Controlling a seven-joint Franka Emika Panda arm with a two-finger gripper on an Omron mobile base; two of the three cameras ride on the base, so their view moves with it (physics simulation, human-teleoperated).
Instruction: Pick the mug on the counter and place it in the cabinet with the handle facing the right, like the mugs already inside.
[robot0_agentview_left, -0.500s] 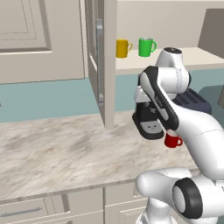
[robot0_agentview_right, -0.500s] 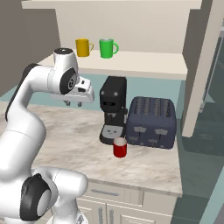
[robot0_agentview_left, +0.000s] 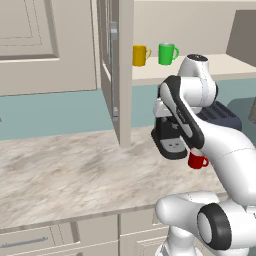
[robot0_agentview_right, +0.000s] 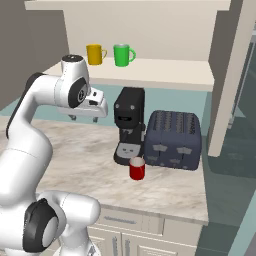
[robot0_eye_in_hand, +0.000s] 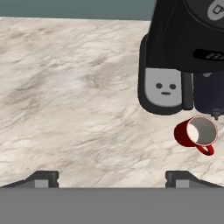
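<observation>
The small red mug (robot0_agentview_right: 137, 168) stands upright on the marbled counter (robot0_agentview_right: 75, 145), just in front of a black coffee machine (robot0_agentview_right: 128, 125). In the hand view the mug (robot0_eye_in_hand: 195, 133) sits at the lower right, pale inside showing, its loop handle (robot0_eye_in_hand: 206, 150) pointing to the bottom right. My gripper (robot0_agentview_right: 83, 118) hangs open above the counter, left of the coffee machine and apart from the mug, with nothing between its fingertips (robot0_eye_in_hand: 44, 177). The yellow mug (robot0_agentview_right: 94, 54) and green mug (robot0_agentview_right: 122, 54) stand on the open cabinet's shelf (robot0_agentview_right: 165, 72), handles to the right.
A dark toaster (robot0_agentview_right: 174, 140) stands right of the coffee machine (robot0_agentview_left: 169, 136), close behind the mug (robot0_agentview_left: 198, 161). The cabinet door (robot0_agentview_left: 116, 70) hangs open to the left of the shelf. Bare counter (robot0_agentview_left: 60, 170) stretches to the left.
</observation>
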